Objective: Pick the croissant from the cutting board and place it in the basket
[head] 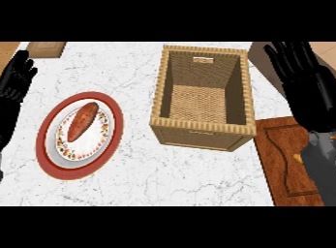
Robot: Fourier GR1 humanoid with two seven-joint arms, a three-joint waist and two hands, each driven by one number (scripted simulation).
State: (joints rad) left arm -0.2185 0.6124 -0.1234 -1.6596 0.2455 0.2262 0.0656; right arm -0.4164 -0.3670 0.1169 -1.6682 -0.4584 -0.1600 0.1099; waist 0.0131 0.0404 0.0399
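Observation, head view.

Surface (191, 179): white marbled top, carrying the items below.

Sweet potato (83, 121): an elongated reddish-brown piece tapered at both ends. It lies on a plate (59, 172), not on a cutting board. The piece is set diagonally across the plate's middle, its upper end towards the right. No robot hand touches it.

Plate: broad red rim, white centre with a patterned border. It sits on the left part of the surface, apart from the basket.

Basket (199, 138): rectangular, woven, light tan, upright with its mouth open to view. It stands right of the plate, with a strip of bare surface between the two. Only its woven floor shows inside. A small handle slot shows in the far wall.

Left robot hand (13, 80): black, at the view's left edge, above and left of the plate. Fingers are straight and point up, spread slightly apart. It holds nothing and touches neither plate nor sweet potato.

Right robot hand (306, 82): black, at the view's right, just beside the basket's right wall. Fingers are extended and point up, apart, holding nothing. It does not touch the basket.

Dark wooden board (281, 155): lies at the right, below the right robot hand and partly covered by the grey forearm. Whether it is a cutting board cannot be determined.
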